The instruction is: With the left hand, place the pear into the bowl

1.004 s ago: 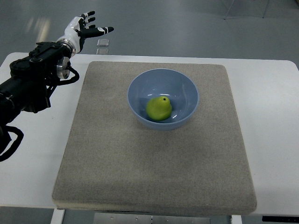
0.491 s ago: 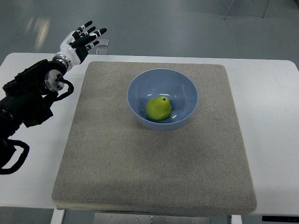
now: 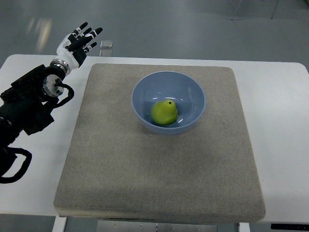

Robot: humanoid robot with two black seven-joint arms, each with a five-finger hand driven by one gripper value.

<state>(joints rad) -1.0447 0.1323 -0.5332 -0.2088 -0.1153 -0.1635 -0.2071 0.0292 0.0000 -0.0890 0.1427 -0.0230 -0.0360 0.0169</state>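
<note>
The green, smooth-skinned pear (image 3: 164, 112) sits upright in the bottom of the pale blue round plastic bowl (image 3: 145, 87), its dark stem end showing on top, and the bowl stands on the grey-brown rectangular felt mat (image 3: 159, 174) that covers most of the white table (image 3: 280, 121). By the look of things the placing itself is done — what remains is the retreat of the left hand (image 3: 75, 42), which hangs in the air over the far left corner of the table, well apart from the bowl, its black-and-white fingers (image 3: 89, 35) spread, pointing away to the far right, and holding nothing. To finish well, the black left arm (image 3: 29, 104) should draw off to the left without dipping, keeping its looped cables clear of the mat's left edge so nothing drags the mat and tips the bowl; there is no call to go back toward the fruit. A small pale square object (image 3: 106, 44) lies on the floor beyond the table's far edge, just right of the fingertips — what it is cannot be told. Against the frame half a second ago, the hand has shifted slightly left and a little farther off, the forearm following, while pear and bowl lie exactly as they did. The right arm does not show.
</note>
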